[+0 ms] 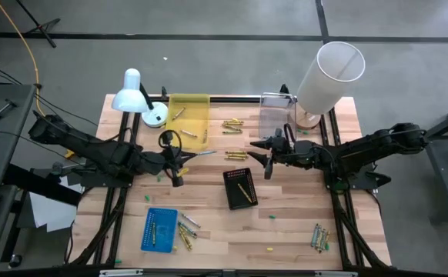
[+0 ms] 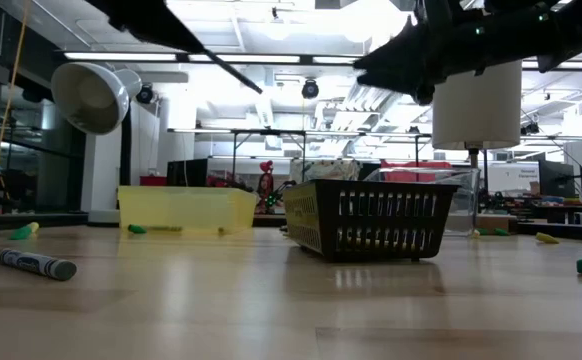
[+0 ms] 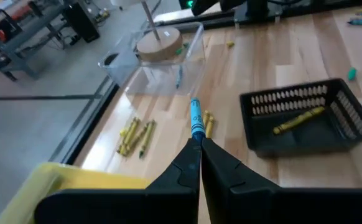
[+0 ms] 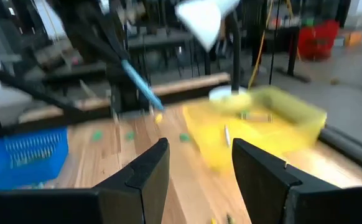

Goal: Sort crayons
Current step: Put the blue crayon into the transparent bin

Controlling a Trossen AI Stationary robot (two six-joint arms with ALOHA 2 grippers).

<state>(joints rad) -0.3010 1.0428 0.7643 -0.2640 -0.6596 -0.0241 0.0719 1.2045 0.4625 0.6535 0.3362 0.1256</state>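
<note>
Blue crayon (image 3: 196, 118): clamped by its lower end in the left pincer (image 3: 199, 144), sticking out past the closed fingertips, held above the worktop (image 1: 285, 223) just right of the yellow tray (image 1: 188, 117).
Other crayons: one yellow (image 1: 244, 191) in the black basket (image 1: 239, 188); a yellow bunch (image 1: 232, 124) between the yellow tray and the clear tray (image 1: 274, 115); a few (image 1: 236, 155) lying just above the basket in the high view; a cluster (image 1: 185, 231) beside the blue tray (image 1: 158, 228); another cluster (image 1: 319, 237) at the near right corner; some (image 1: 179, 113) inside the yellow tray; a greyish one (image 2: 36, 264) lying at the left in the low view.
Left pincer: clenched on the blue crayon, mid-worktop on the left side.
Right pincer (image 4: 196, 152): released, fingers spread apart with nothing between them, hovering near the worktop's middle, above the basket in the high view and facing the left arm.
Basket: black, slatted, standing about mid-worktop.
Lamp (image 1: 135, 96): white, at the far left corner, next to the yellow tray.
White cylinder (image 1: 328, 73): upright on a round wooden base at the far right, beside the clear tray.
</note>
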